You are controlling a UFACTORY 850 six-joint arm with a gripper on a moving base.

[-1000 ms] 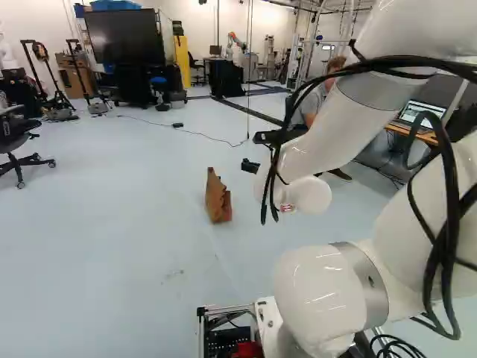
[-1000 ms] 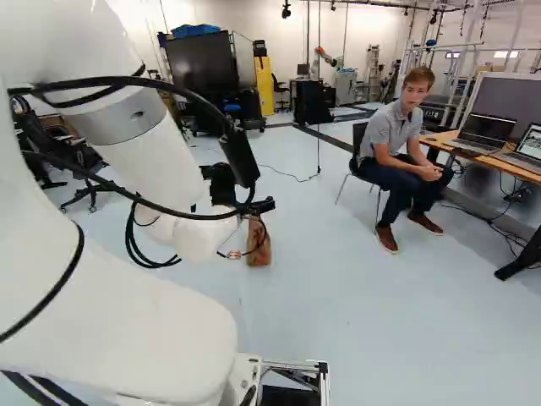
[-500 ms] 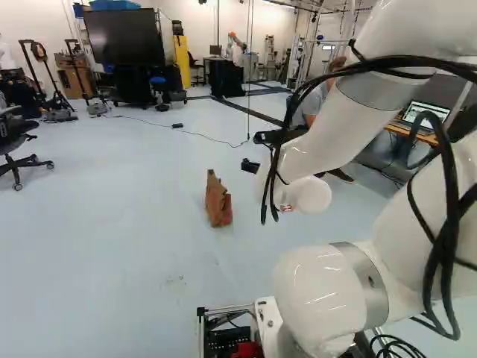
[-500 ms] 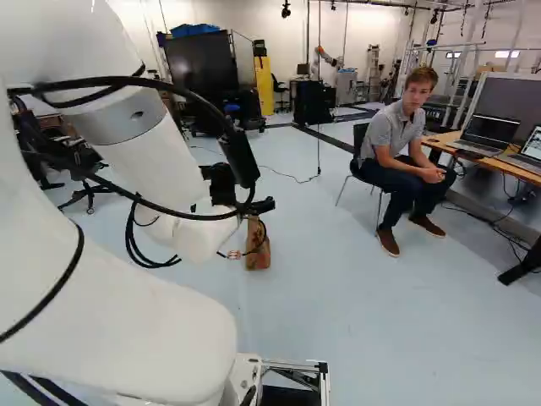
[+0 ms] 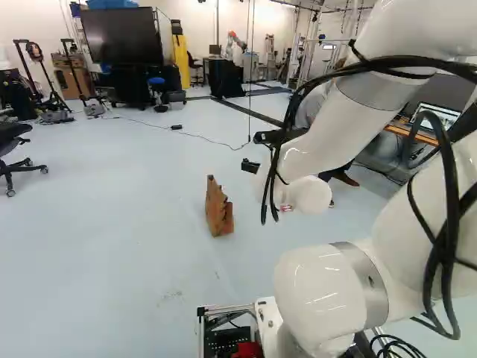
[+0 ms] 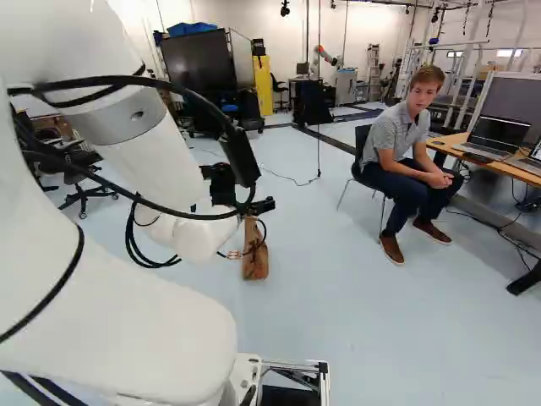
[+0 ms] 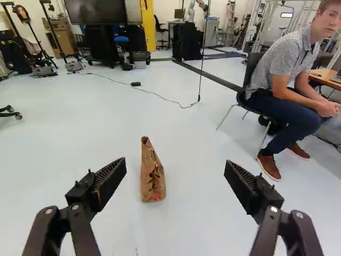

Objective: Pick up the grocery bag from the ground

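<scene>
Ahead of the spread gripper, floor surrounds the upright grocery bag.

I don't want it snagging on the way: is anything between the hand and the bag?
Nothing visible. The bag stands on the floor ahead of the open hand, and the cable lies beyond the bag.

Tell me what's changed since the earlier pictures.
The base has moved forward, so the grocery bag is nearer now. Nothing has been gripped: the gripper is open, with the bag out ahead. The arm has kept its pose, and the bag still stands on the floor.
</scene>
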